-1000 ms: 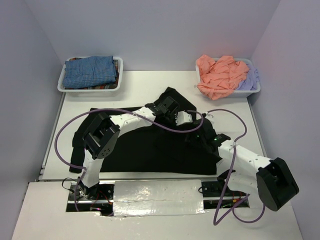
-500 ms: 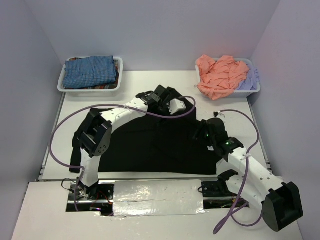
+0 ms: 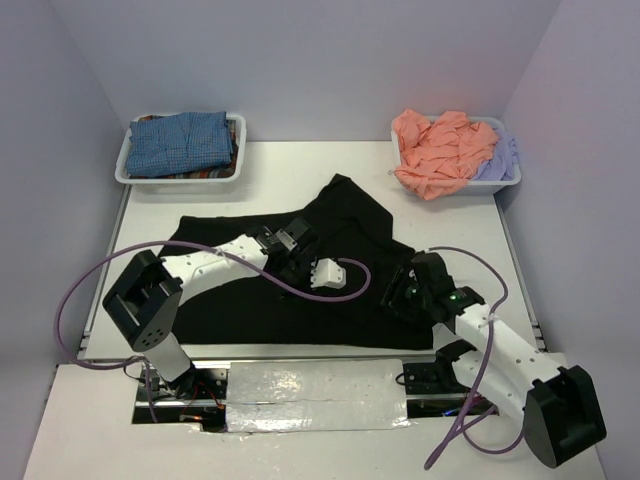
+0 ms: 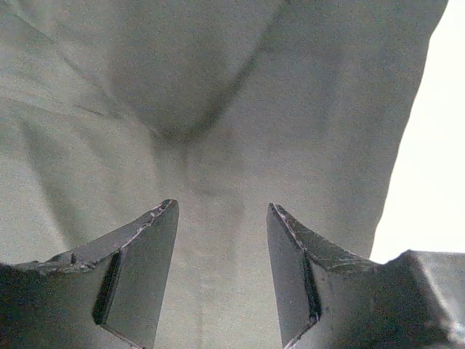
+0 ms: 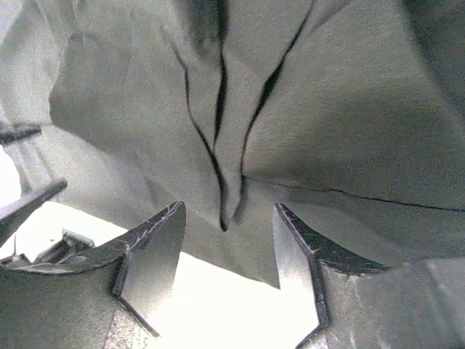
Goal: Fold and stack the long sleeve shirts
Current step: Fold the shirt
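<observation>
The large black shirt (image 3: 250, 300) lies spread over the middle of the table, with a flap reaching toward the back (image 3: 345, 200). My left gripper (image 3: 310, 268) hovers low over the middle of the shirt, open and empty. In the left wrist view (image 4: 221, 207) smooth cloth (image 4: 218, 109) fills the frame, with bare table at the right. My right gripper (image 3: 400, 293) is at the shirt's right front part, open. In the right wrist view (image 5: 229, 207) a creased edge of the shirt (image 5: 327, 131) lies just ahead of the jaws over white table.
A white bin (image 3: 125, 165) at the back left holds the folded blue-checked shirt (image 3: 180, 143). A white bin (image 3: 490, 185) at the back right holds the crumpled salmon-pink shirt (image 3: 440, 150) and the lavender one (image 3: 497, 160). Purple cables loop off both arms.
My left gripper has drawn back from the shirt's far flap to over its middle. My right gripper has moved nearer, down to the shirt's right front edge.
</observation>
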Tool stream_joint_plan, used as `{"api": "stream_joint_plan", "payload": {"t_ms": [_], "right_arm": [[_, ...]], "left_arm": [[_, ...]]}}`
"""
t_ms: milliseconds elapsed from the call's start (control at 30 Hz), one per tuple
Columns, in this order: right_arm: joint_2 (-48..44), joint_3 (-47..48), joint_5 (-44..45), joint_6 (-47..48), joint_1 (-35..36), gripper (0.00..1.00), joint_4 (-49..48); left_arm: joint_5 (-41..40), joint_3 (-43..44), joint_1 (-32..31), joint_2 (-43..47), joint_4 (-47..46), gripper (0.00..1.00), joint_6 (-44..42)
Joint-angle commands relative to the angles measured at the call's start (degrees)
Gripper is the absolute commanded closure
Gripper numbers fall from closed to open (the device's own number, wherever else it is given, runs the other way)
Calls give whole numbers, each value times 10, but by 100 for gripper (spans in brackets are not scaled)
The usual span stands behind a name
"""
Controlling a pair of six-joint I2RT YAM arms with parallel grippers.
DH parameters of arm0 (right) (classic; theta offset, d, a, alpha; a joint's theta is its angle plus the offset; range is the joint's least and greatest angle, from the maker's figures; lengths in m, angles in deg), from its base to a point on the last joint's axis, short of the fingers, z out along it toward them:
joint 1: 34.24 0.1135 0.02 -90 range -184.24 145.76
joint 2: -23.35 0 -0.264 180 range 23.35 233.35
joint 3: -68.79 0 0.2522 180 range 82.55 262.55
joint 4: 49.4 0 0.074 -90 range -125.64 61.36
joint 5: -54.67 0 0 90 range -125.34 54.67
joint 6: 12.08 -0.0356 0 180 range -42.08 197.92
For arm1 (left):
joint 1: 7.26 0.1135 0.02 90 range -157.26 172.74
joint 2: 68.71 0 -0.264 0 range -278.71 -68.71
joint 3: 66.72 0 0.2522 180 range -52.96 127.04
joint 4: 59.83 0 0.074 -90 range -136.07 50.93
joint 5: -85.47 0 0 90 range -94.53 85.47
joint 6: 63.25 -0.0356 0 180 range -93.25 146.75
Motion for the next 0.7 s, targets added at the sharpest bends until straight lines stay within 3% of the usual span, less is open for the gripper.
{"api": "stream_joint_plan", "payload": {"t_ms": [0, 167, 667], "right_arm": [[18, 0, -37, -15, 9, 40, -47], [67, -8, -51, -29, 25, 38, -90], [164, -8, -60, -35, 48, 40, -183]], "left_arm": [[-19, 11, -3, -1, -57, 35, -69], [-8, 25, -6, -36, -63, 34, -90], [64, 42, -21, -75, -97, 35, -17]]}}
